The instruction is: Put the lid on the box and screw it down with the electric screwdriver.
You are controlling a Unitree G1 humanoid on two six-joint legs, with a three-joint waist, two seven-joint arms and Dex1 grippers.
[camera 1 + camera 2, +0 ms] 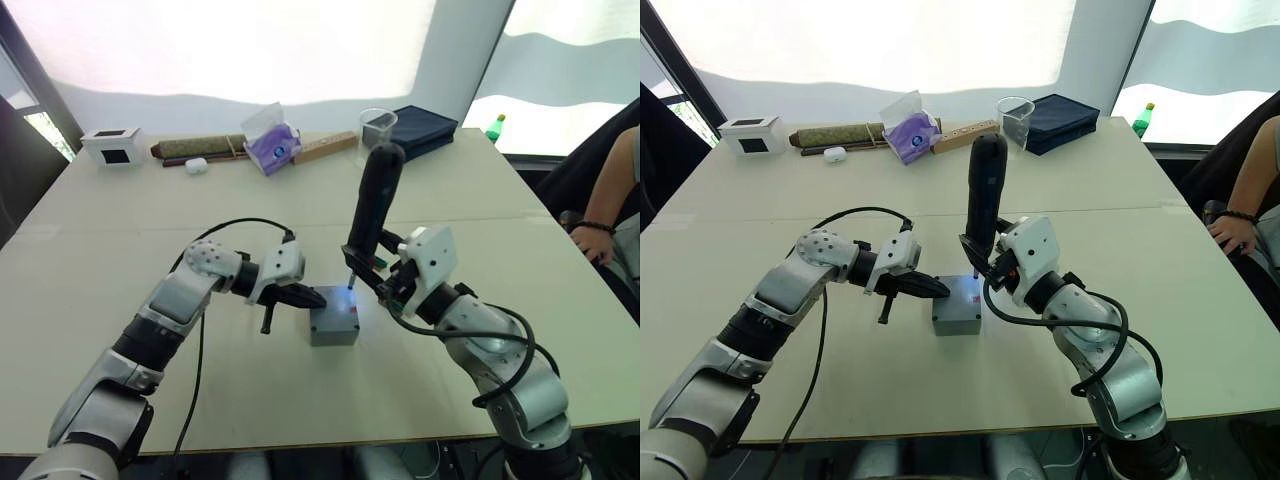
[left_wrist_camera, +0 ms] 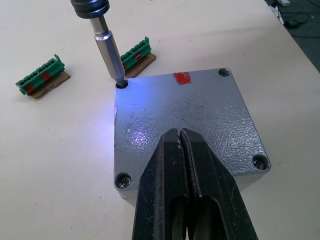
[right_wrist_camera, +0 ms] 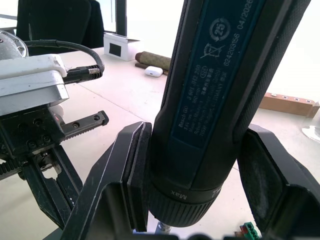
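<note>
The grey box (image 1: 333, 322) stands mid-table with the lid (image 2: 200, 110) lying on top of it, a red mark at one edge. Screws sit in two corner holes nearest my left gripper. My left gripper (image 2: 180, 134) is shut, and its tips rest on the lid's top. The black electric screwdriver (image 1: 373, 205) stands nearly upright, held by my right gripper (image 1: 375, 265), whose fingers (image 3: 132, 175) clamp its barrel. Its metal bit (image 2: 111, 52) is down in a far corner hole of the lid, and a bluish light falls on the lid.
Two green terminal blocks (image 2: 42, 80) (image 2: 136, 50) lie on the table just beyond the box. Along the far edge are a white box (image 1: 112, 145), a purple packet (image 1: 270, 140), a clear cup (image 1: 378, 125) and a navy case (image 1: 425, 128). A person's arm (image 1: 605, 220) is at the right.
</note>
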